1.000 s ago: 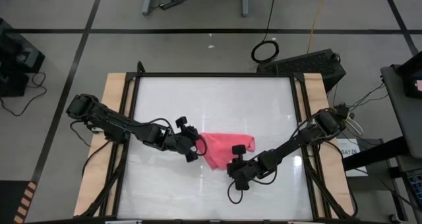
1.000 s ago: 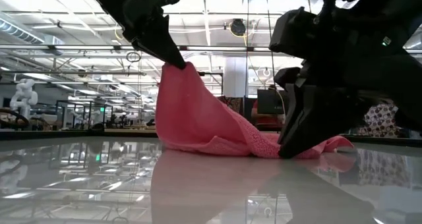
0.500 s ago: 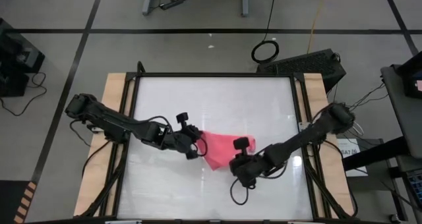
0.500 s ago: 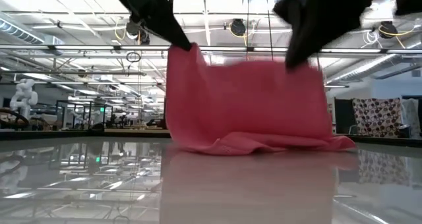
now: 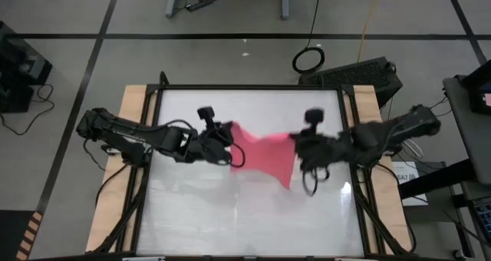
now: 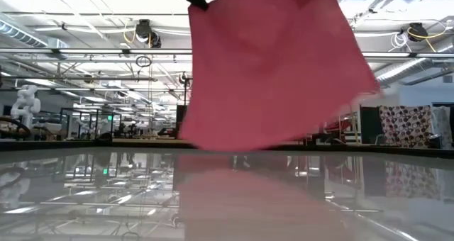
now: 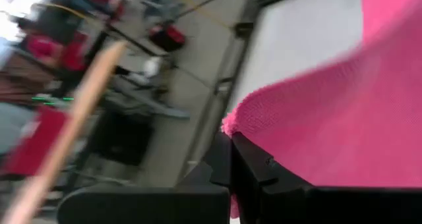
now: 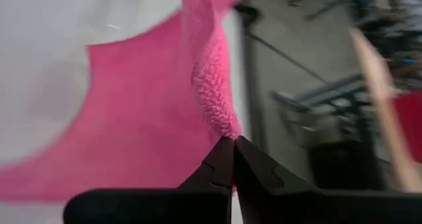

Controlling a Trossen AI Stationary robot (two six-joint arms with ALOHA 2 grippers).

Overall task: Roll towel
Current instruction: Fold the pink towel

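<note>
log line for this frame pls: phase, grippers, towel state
phase: towel lifted and spread | left gripper: shut on towel corner | right gripper: shut on other corner | towel: hanging between both above table

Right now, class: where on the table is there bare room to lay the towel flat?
Bare: the near half of the table, and the far strip by its back edge. Crowded: the middle band, where the left gripper and right gripper hold the towel stretched above the surface.
</note>
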